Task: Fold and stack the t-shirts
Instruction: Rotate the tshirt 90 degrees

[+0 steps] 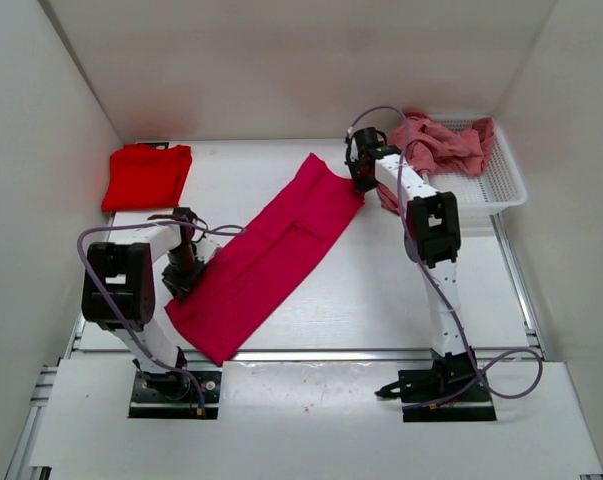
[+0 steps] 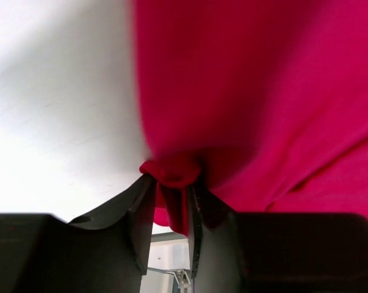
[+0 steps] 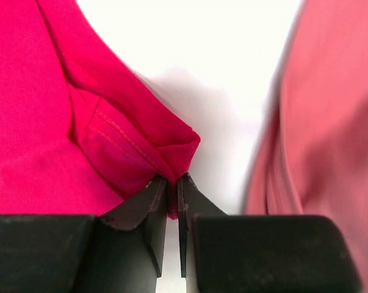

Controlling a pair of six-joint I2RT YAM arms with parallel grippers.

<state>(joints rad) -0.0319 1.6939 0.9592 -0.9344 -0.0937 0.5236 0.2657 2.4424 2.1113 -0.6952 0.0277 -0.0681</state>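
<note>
Left gripper is pinched on a bunched edge of the magenta shirt. Right gripper is clamped on its far hemmed corner. Held at 2 opposite ends, the shirt lies stretched diagonally on the table, likely to flatten it for folding. Red shirt lies folded far left, probably the stack's base. Pink shirt sits crumpled in the basket.
</note>
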